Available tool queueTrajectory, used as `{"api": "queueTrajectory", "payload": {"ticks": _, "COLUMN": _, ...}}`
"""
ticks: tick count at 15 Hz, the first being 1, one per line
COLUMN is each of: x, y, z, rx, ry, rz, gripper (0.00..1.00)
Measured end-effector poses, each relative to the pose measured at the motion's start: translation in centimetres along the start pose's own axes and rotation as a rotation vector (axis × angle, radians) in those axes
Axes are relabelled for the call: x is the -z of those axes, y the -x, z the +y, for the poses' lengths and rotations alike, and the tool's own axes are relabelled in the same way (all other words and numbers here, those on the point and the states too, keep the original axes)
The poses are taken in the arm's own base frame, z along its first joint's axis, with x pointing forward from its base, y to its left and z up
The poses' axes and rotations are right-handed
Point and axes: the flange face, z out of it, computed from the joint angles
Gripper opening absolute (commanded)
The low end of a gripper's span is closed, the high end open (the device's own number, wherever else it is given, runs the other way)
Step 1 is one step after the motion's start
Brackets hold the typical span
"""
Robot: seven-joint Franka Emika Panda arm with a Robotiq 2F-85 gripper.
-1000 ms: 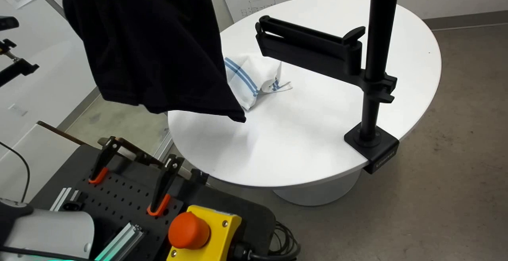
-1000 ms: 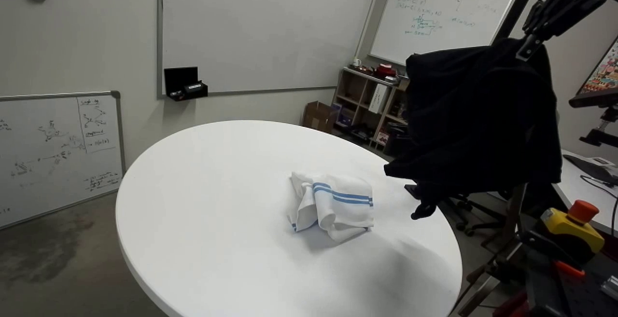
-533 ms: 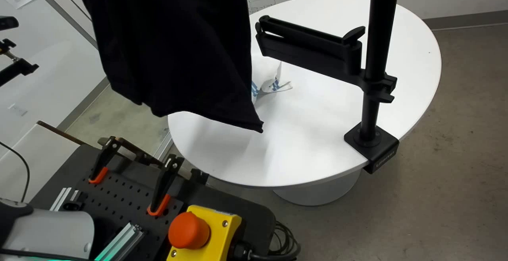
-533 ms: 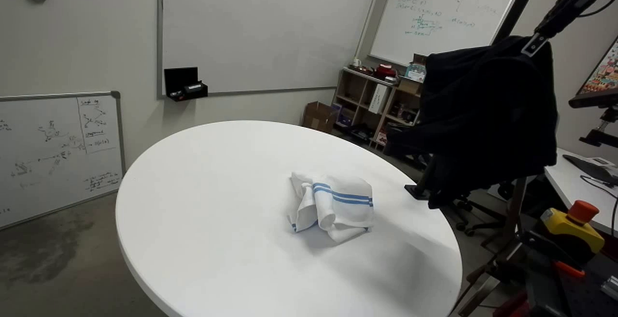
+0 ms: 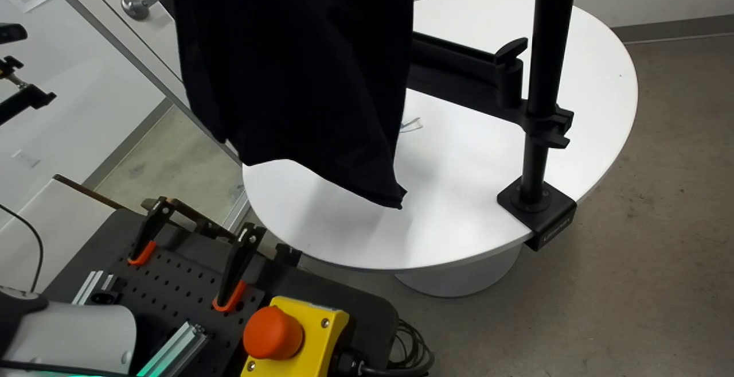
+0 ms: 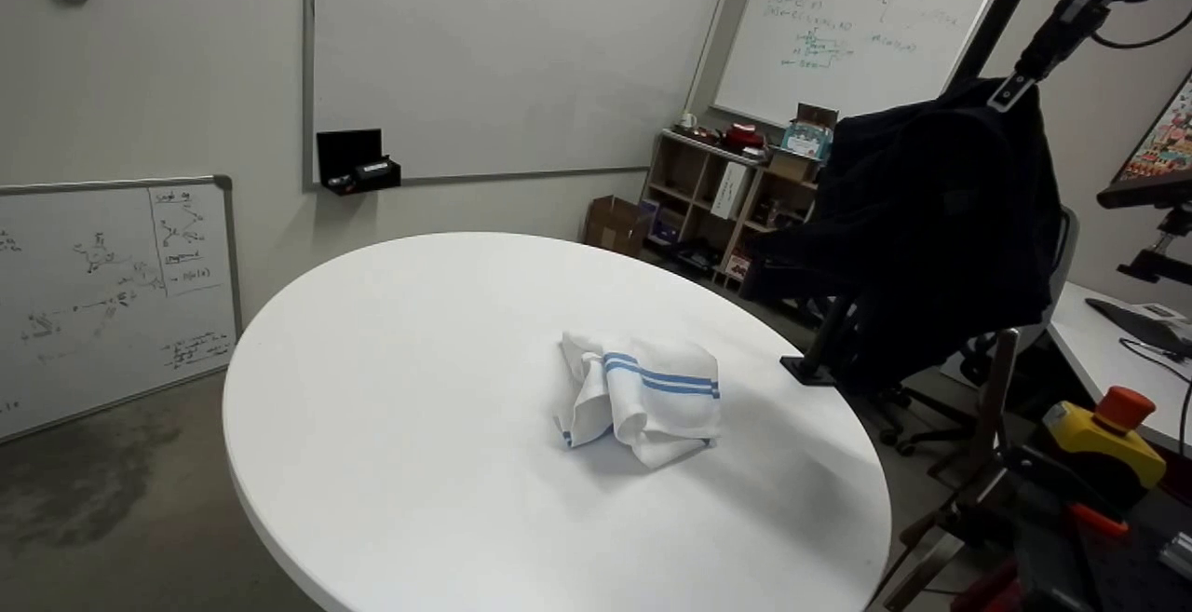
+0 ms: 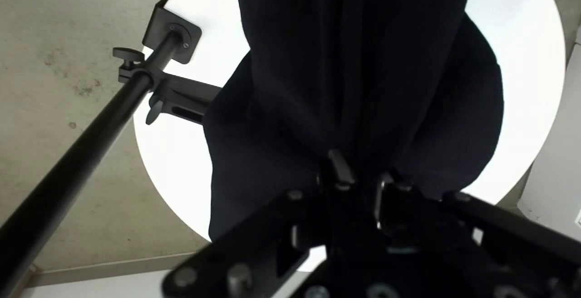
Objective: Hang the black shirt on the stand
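Observation:
The black shirt hangs in the air in both exterior views and fills the middle of the wrist view. My gripper is shut on its upper part; in the wrist view cloth is bunched between the fingers. The gripper is above the picture in an exterior view. The stand is a black pole with a side arm, clamped to the table edge. The pole also shows in the wrist view. The shirt hides the arm's free end; contact cannot be told.
A white round table lies below the shirt, with a white, blue-striped towel on it. A yellow box with a red button and clamps sit on the black robot base table. A chair and shelf stand behind.
The shirt has moved right in an exterior view, now covering the stand arm's free end and nearly all of the towel. Its lower corner hangs lower there. The gripper stays shut on it.

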Motion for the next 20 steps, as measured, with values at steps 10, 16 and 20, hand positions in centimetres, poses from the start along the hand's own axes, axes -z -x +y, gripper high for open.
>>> {"api": "queueTrajectory", "payload": {"ticks": 10, "x": -4.1, "y": -4.5, "z": 4.5, "rx": -0.161, "ry": 0.019, "rz": -0.103, "gripper": 0.03}}
{"api": "queueTrajectory", "payload": {"ticks": 16, "x": -7.4, "y": -8.1, "z": 6.6, "rx": -0.228, "ry": 0.048, "rz": -0.164, "gripper": 0.03}}
{"api": "queueTrajectory", "payload": {"ticks": 20, "x": -9.7, "y": -10.6, "z": 7.4, "rx": -0.261, "ry": 0.076, "rz": -0.221, "gripper": 0.03}}
